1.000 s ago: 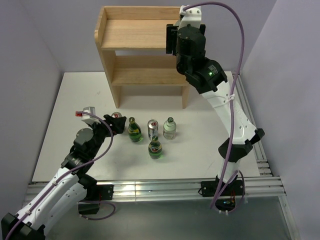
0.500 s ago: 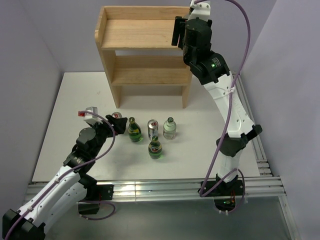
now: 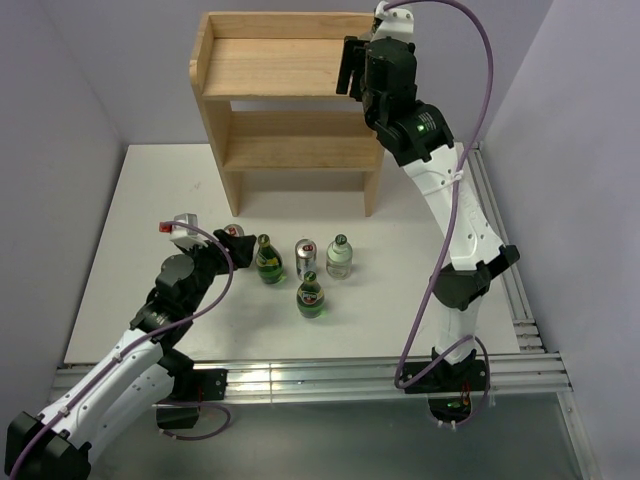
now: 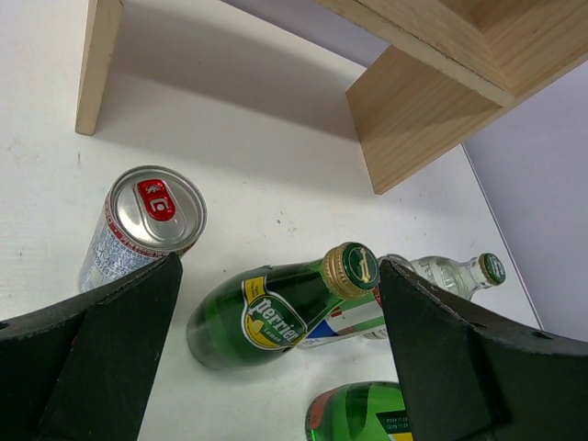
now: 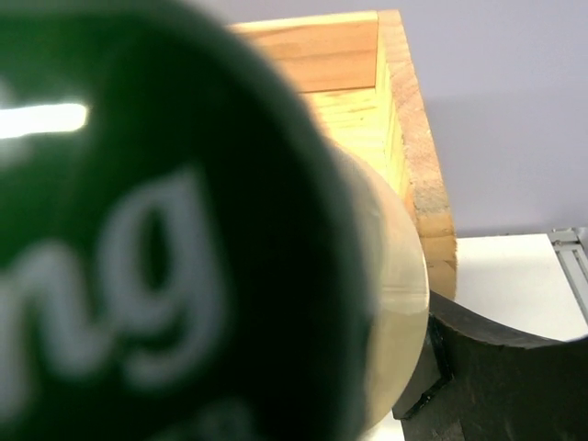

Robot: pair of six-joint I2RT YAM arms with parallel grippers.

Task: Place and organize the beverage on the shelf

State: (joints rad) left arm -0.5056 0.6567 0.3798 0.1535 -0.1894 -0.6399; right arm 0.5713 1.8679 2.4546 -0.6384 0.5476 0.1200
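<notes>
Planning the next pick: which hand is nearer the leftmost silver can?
Left. The left hand sits beside the can; the right hand holds a water bottle at the shelf top.

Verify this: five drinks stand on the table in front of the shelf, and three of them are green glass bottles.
Wrong count: the top external view shows two green glass bottles, not three. Five drinks do stand on the table in front of the shelf; the rest are two cans and a clear bottle.
</notes>
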